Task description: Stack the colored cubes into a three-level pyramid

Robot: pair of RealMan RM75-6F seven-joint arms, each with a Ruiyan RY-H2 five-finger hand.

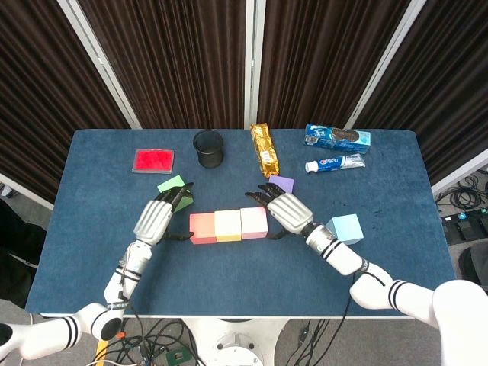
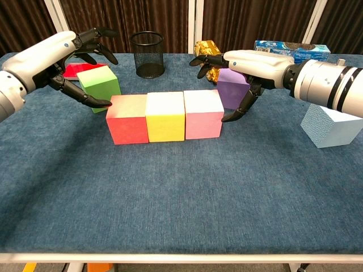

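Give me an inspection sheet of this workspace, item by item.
Surface: blue cloth-covered table.
Job's things: red cube, yellow cube and pink cube in a touching row; green cube, purple cube behind; light blue cube apart at right.
Clutter: black mesh cup, red flat box, gold snack pack, blue cookie box, toothpaste tube.
Hands: left hand arched over the green cube, right hand over the purple cube; both hold nothing.
Cables: bundles on the floor below the table's front edge and at right.
Surroundings: dark curtains behind.
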